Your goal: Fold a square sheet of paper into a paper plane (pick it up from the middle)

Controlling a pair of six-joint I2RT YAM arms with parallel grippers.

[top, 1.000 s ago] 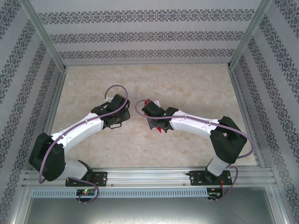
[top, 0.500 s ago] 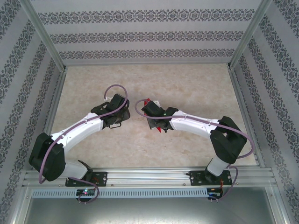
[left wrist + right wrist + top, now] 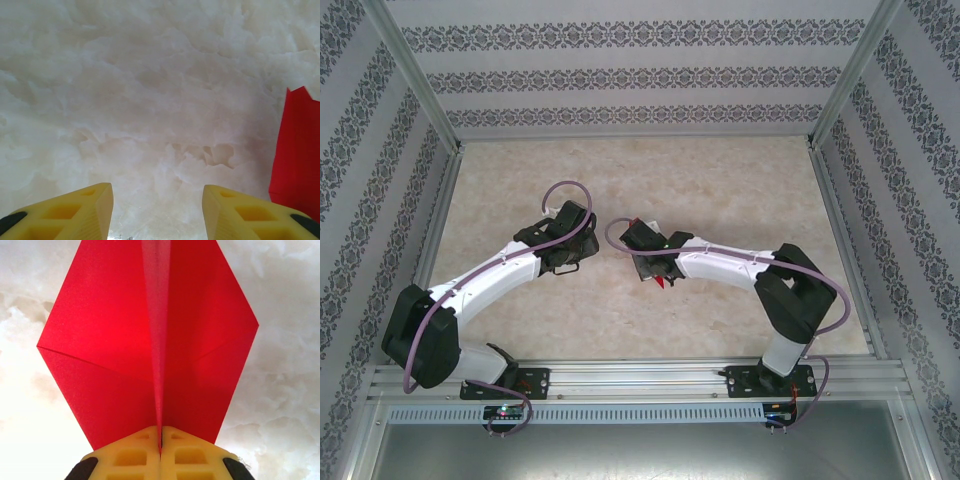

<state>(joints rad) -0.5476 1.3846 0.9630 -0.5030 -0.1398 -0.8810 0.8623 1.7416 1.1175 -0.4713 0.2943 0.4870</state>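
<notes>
The square sheet of paper stands folded as a bright red paper plane (image 3: pixel 125 340), with two spread wings and a thin centre keel. My right gripper (image 3: pixel 161 432) is shut on the middle of that keel, and the nose points away from it. From above, red tips of the paper plane (image 3: pixel 663 283) peek out around the right gripper (image 3: pixel 645 255) at mid-table. Just to its left, my left gripper (image 3: pixel 582 248) hovers over bare table. The left gripper (image 3: pixel 157 200) is open with nothing between its yellow fingers (image 3: pixel 75 207). An edge of the paper plane (image 3: pixel 297 150) shows at its right.
The pale marbled table (image 3: pixel 720 190) is fenced by aluminium posts and patterned walls (image 3: pixel 630 80) at the back and both sides. The two wrists sit close together near the middle. Purple cables (image 3: pixel 560 190) loop above each wrist.
The right arm's elbow has swung in to the left and its wrist has shifted slightly, carrying the red paper. The left arm has stayed in place.
</notes>
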